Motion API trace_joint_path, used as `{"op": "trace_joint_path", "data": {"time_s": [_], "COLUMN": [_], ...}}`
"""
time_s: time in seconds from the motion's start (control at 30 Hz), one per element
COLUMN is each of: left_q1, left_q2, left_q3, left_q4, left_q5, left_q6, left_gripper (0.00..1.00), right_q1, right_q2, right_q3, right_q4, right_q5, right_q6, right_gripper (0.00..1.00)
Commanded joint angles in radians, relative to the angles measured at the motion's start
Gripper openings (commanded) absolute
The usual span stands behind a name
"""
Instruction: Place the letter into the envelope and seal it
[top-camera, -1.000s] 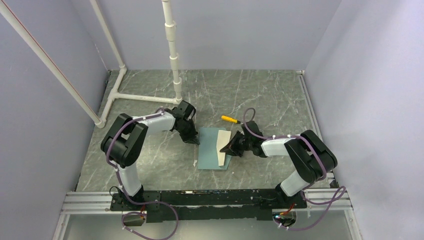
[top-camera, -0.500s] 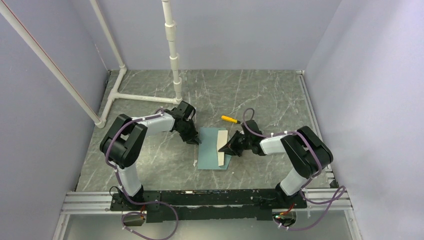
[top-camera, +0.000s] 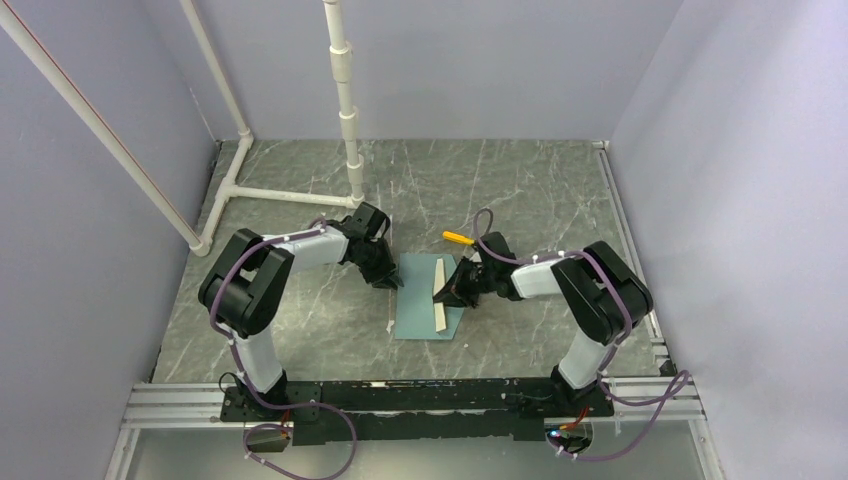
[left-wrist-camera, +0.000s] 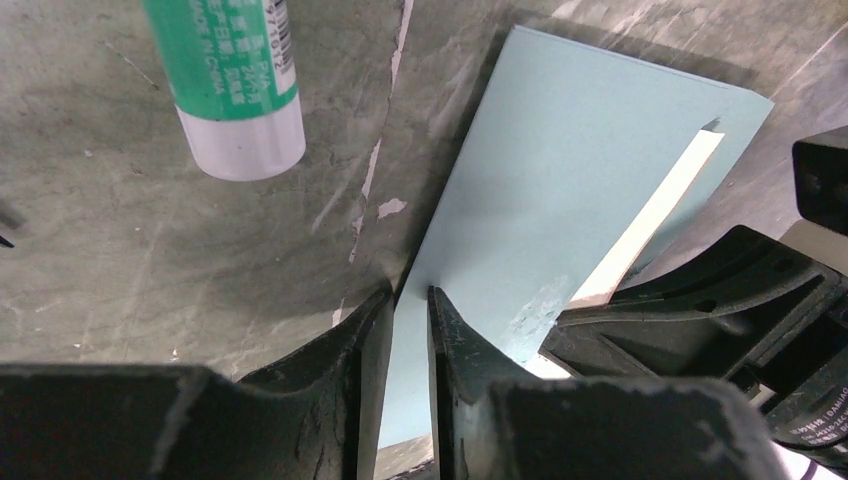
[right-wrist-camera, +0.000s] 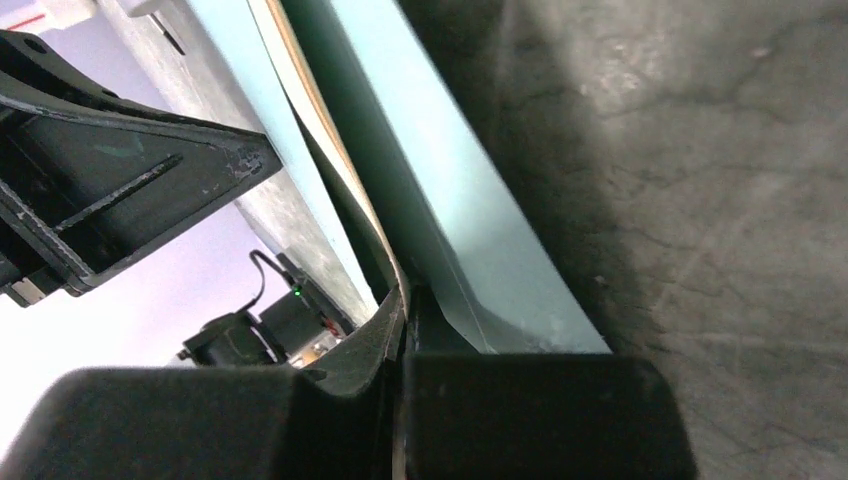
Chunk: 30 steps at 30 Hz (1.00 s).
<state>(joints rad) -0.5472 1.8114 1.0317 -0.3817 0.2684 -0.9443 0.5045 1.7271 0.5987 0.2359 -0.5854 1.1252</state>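
step: feeding the letter (right-wrist-camera: 335, 165) into the envelope (left-wrist-camera: 560, 190). My read is that it's mostly in, since only a narrow cream strip shows along the envelope's right side.
left end effector (left-wrist-camera: 410, 305): fingers almost closed, resting on the envelope's left edge and acting as the anchor.
right end effector (right-wrist-camera: 402, 305): fingers pressed together on the letter's curved cream edge, low at the envelope's right side.
envelope position: flat on the tabletop (left-wrist-camera: 150, 250) in front of both arms. It lies between the two end effectors and touches both, the left one at its left edge and the right one at its right.
doing it well: hold the left fingers firm so the envelope can't slide. Push the letter flat, in line with the pocket, toward the left arm. The sheet is bowed near the fingers, so use short strokes or it will likely buckle. Release only once its edge is past the mouth.
risk: the end effectors are close across the envelope, so there's little travel left before they meet.
sealing: not done yet, and I can't make out the flap. A glue stick (left-wrist-camera: 230, 80) lies near the left end effector, apart from the envelope.
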Motion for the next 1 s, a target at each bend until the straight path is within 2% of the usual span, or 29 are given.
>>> {"op": "trace_joint_path", "data": {"time_s": [0.0,0.07,0.13,0.27,0.33,0.47,0.63,0.77,0.97], "left_q1": [-0.014,-0.014,-0.013,-0.013,-0.013,-0.012,-0.013,-0.013,-0.014], "left_q2": [0.081,0.079,0.078,0.086,0.089,0.086,0.088,0.078,0.055], "left_q3": [-0.055,-0.057,-0.061,-0.059,-0.055,-0.054,-0.061,-0.086,-0.145], "left_q4": [-0.104,-0.105,-0.101,-0.102,-0.102,-0.092,-0.088,-0.022,0.103], "left_q5": [-0.118,-0.123,-0.12,-0.118,-0.116,-0.101,-0.087,-0.016,0.076], "left_q6": [0.045,0.044,0.041,0.036,0.036,0.034,0.033,0.034,0.019], "left_gripper": [0.27,0.27,0.27,0.25,0.25,0.25,0.25,0.22,0.19], "right_q1": [0.011,0.012,0.012,0.012,0.012,0.012,0.012,0.012,0.023], "right_q2": [-0.027,-0.071,-0.108,-0.175,-0.199,-0.196,-0.167,-0.144,-0.105], "right_q3": [0.011,0.01,0.015,0.017,0.025,0.031,0.049,0.055,0.041], "right_q4": [-0.198,-0.23,-0.291,-0.355,-0.383,-0.386,-0.383,-0.364,-0.283], "right_q5": [0.162,0.198,0.237,0.311,0.342,0.346,0.346,0.336,0.303], "right_q6": [-0.116,-0.128,-0.144,-0.167,-0.181,-0.205,-0.219,-0.212,-0.169], "right_gripper": [0.08,0.23,0.34,0.38,0.36,0.2,0.14,0.01,0.0]}}
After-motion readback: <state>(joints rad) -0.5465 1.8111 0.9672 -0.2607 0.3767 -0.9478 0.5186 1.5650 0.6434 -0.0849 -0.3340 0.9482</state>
